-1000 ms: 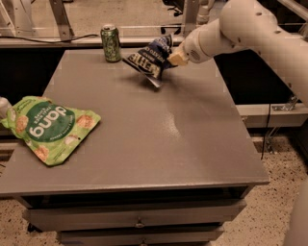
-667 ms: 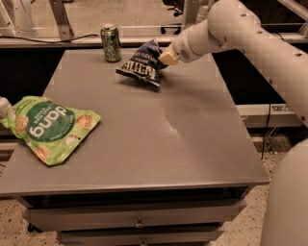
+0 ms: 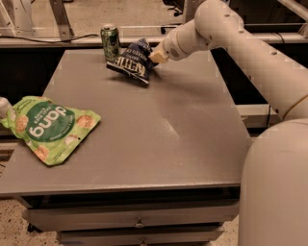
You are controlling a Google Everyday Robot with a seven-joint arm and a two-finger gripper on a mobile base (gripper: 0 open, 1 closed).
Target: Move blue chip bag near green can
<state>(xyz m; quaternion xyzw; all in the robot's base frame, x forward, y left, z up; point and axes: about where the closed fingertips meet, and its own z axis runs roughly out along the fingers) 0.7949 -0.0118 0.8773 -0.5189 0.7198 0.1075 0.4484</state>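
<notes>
The blue chip bag (image 3: 132,62) is seen as a crinkled dark navy pouch with white "Kettle" lettering, printed face turned toward the camera and tilted, so that its lower edge is set on or just above the surface (image 3: 159,125) while its upper right corner is raised. That corner is pinched by the tool (image 3: 158,55), whose tan tips are closed on the bag's edge at about 2 o'clock of the bag. The tool is carried by a thick white arm (image 3: 231,33) that is brought in from the right. The bag is placed near the far edge of the surface, at roughly 12 o'clock from its centre. The green can (image 3: 110,42) is stood upright just beside the bag, at about 11 o'clock of it; whether the two touch cannot be told. The can's speckled green wall and silver top are shown. A light-green "dang" bag (image 3: 48,126) is laid flat at about 9 o'clock, well apart from both. The surface is a plain grey top, under which drawers (image 3: 139,222) are fitted. Metal framing (image 3: 57,14) is seen behind it, and a speckled floor (image 3: 12,226) below.
</notes>
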